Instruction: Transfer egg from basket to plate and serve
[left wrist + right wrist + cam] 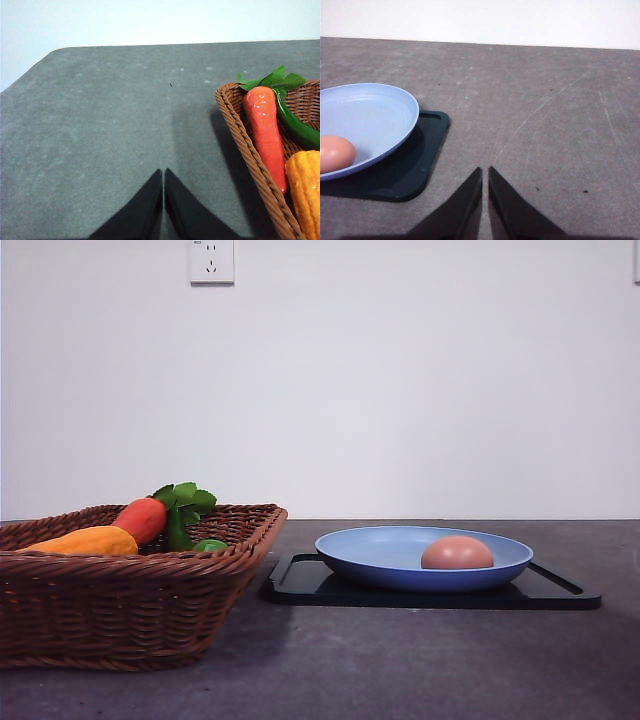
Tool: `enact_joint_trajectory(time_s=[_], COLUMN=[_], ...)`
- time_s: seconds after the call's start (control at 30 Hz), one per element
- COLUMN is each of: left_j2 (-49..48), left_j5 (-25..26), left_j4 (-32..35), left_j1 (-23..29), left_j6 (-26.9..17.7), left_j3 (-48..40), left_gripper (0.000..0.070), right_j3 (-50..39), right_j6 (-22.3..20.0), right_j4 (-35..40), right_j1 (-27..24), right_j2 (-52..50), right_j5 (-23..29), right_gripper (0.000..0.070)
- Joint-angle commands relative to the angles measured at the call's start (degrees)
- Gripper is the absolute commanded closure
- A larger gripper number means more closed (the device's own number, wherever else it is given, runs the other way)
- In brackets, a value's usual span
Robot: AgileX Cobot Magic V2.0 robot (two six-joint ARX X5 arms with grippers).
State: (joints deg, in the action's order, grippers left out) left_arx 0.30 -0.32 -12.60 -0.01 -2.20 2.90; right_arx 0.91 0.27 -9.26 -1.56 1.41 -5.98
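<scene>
table (420, 670): dark grey | on it: basket (120, 605), black tray (310, 583)

Black tray (310, 583), orange-red carrot toy (141, 519), yellow vegetable (85, 541), wall socket (211, 260)

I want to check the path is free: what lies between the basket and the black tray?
Nothing. In the front view, only bare table separates the basket from the tray; a narrow dark gap shows between them.
</scene>
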Motion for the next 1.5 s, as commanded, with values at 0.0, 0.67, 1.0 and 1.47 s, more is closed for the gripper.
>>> enact_joint_trajectory(time_s=[0.0, 0.67, 1.0, 1.47], left_j2=[-0.13, -0.13, -0.13, -0.13], left_j5=[-0.2, -0.2, -0.2, -0.2], left_j4=[0.59, 0.59, 0.59, 0.59], left_j1=[0.11, 0.11, 0.11, 0.11], left_j6=[-0.09, -0.09, -0.09, -0.09], left_j3=[0.04, 0.04, 0.04, 0.04], left_gripper=[0.07, 0.07, 0.07, 0.07], right_j3=[-0.33, -0.33, -0.33, -0.33], right_j6=[0.33, 0.33, 0.35, 0.35], right_j4=[0.22, 0.22, 0.22, 0.22], right_j1=[-0.09, -0.09, -0.09, -0.09], right_j2=[-0.13, -0.13, -0.13, -0.13], right_j5=[0.04, 0.06, 0.07, 0.04], right_gripper=[0.07, 0.07, 0.07, 0.07])
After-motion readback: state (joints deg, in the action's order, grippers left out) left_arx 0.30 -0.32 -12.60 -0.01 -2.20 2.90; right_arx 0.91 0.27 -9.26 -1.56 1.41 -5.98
